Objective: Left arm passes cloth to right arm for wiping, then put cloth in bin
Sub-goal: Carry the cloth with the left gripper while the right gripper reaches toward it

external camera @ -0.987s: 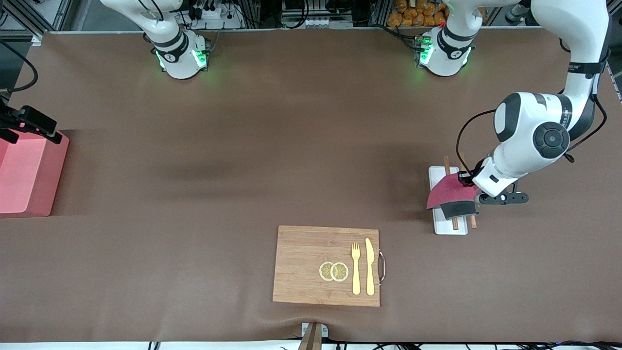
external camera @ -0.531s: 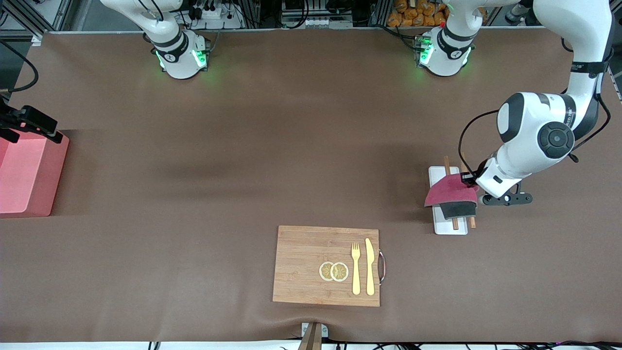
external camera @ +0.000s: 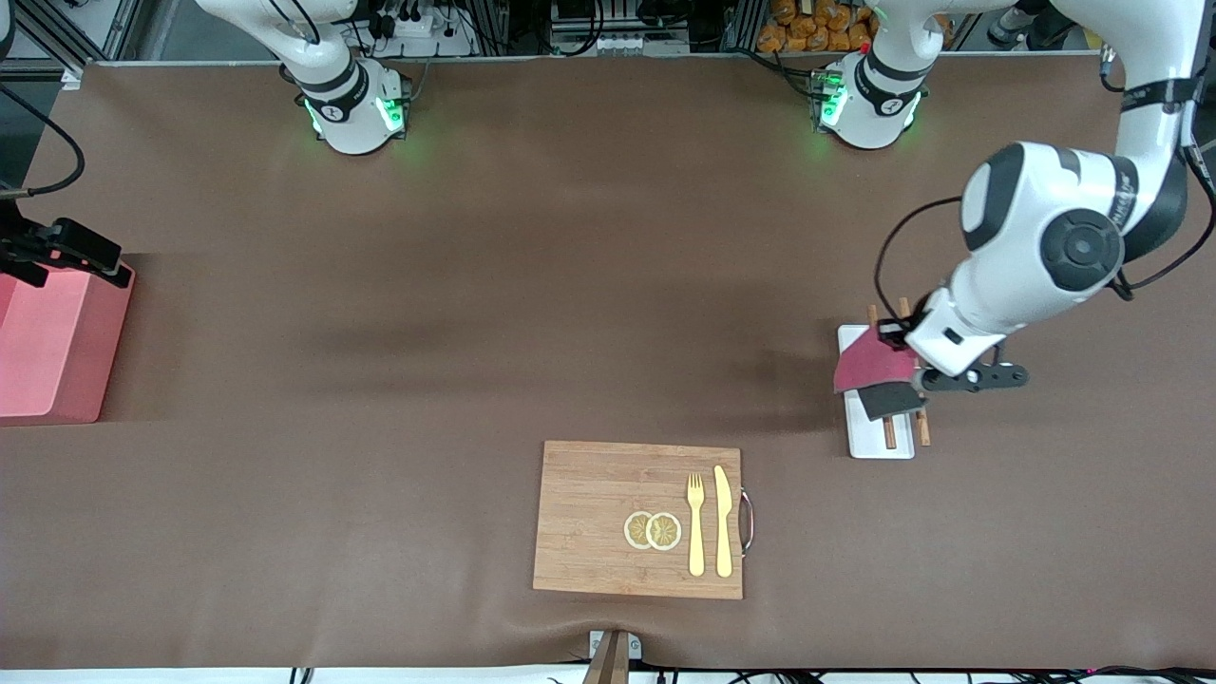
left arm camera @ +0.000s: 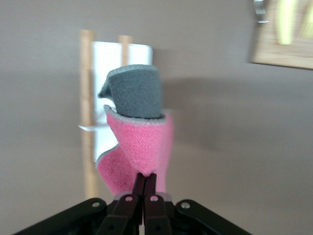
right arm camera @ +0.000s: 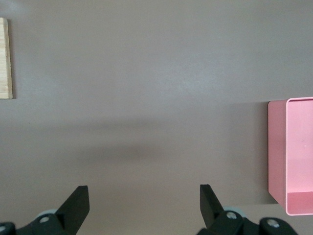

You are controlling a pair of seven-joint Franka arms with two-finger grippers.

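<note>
Front view: left hand (external camera: pixel 902 366) pinches cloth (external camera: pixel 866 364).

The brown table (external camera: pixel 475 332) carries a pink bin (external camera: pixel 47 347) at the right arm's end, a wooden board (external camera: pixel 608 518) and a white tray (external camera: pixel 874 442).

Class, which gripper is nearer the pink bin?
Right. The right gripper, jaws open, hovers beside the bin at that arm's end. The left gripper holds the cloth over the white tray.
</note>
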